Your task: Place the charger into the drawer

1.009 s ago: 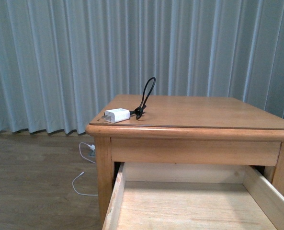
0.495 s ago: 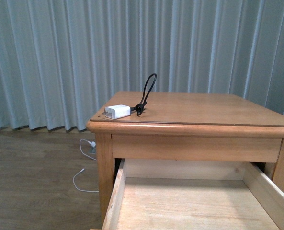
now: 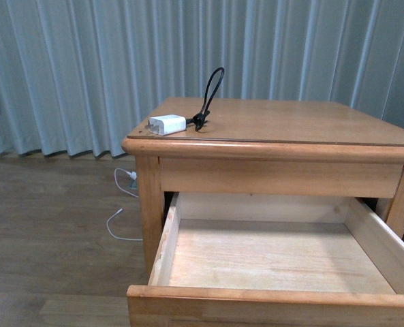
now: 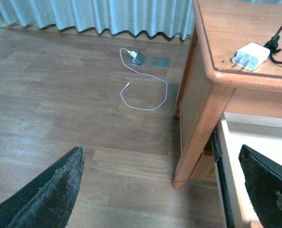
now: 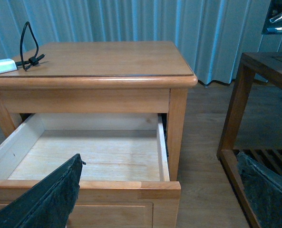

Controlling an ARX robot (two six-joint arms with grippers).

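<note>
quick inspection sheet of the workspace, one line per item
surface: nightstand top, only the charger on it
job's things: charger lies near the top's left front corner; drawer pulled open, nothing seen inside
clutter: nothing seen
grippers: left tool and right tool both open, holding nothing
cables: black looped cable on the charger; thin white cable on the wood floor
surroundings: curtain, darker side table

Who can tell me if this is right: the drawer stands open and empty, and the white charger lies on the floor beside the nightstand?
Not quite. The front view shows the charger lying on the nightstand top, near its front left corner. The drawer stands open and empty.
</note>
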